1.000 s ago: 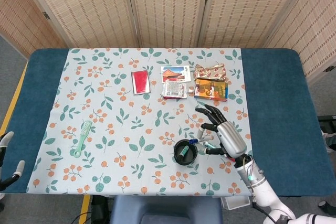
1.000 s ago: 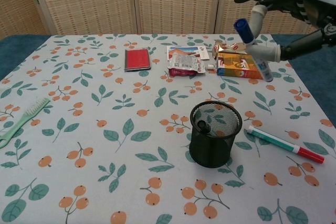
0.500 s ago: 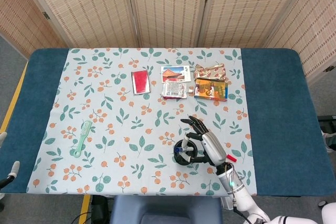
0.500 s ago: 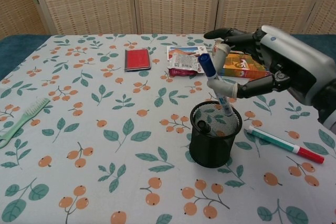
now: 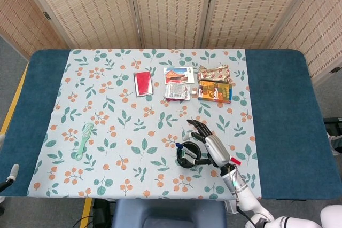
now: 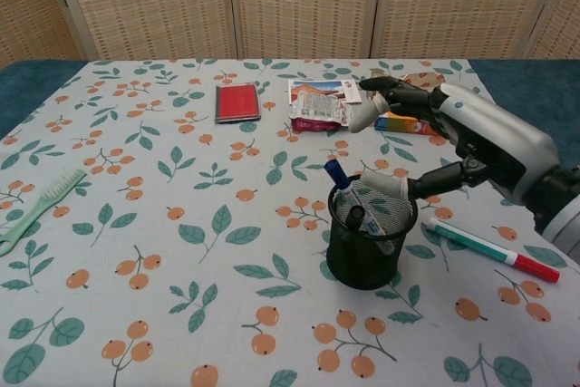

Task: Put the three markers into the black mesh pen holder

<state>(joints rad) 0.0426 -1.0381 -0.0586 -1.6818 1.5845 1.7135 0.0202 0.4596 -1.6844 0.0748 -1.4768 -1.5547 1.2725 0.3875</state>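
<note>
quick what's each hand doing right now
Right hand: open above the pen holder, blue marker released inside.
Left hand: barely in frame, idle.

A green comb [image 5: 84, 140] lies well apart from the red booklet [image 5: 143, 83].

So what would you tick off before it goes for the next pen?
1. Blue marker inside the pen holder: ok, leaning on the rim.
2. Right robot hand let go of it: cannot tell, a finger sits close beside it.
3. Holder upright: ok.
4. Black marker already in: ok.
5. Last marker reachable: ok, lying on the cloth right of the holder.
6. Left robot hand out of the way: ok, at the table's edge.
</note>
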